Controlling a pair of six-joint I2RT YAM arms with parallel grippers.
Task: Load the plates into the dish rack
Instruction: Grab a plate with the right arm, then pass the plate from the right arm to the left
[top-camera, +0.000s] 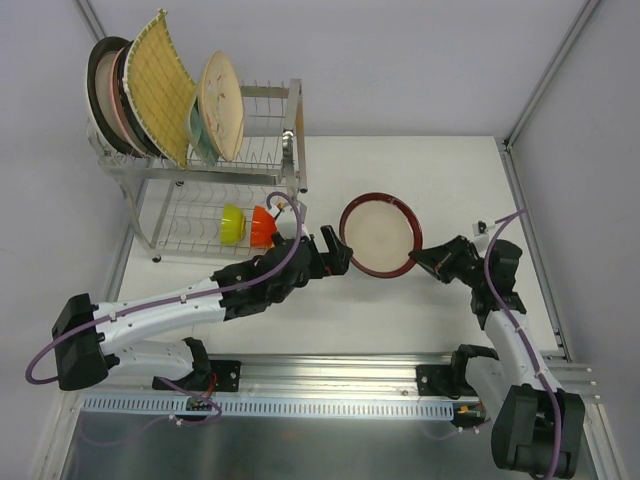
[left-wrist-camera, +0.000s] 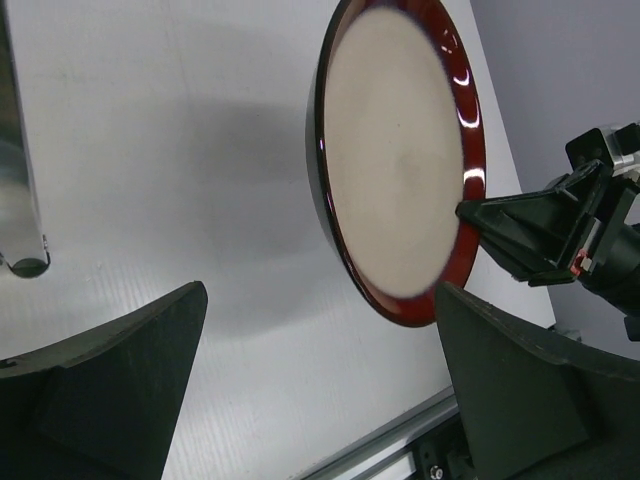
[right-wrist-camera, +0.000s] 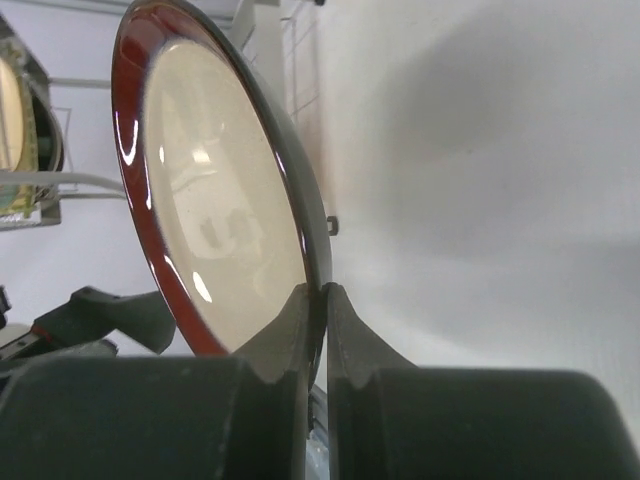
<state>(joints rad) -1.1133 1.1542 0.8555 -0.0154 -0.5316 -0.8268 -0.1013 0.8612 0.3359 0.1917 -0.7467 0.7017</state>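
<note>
Over white table, right fingers clamp the red-rimmed plate; left fingers spread apart beside its opposite rim.

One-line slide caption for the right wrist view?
Right end effector clamped on the rim of the red-rimmed plate, held nearly on edge over the white table.

At the table's far left, plates are stood in the dish rack's upper tier, bowls below. One plate is held rightward, between left gripper and right gripper.
</note>
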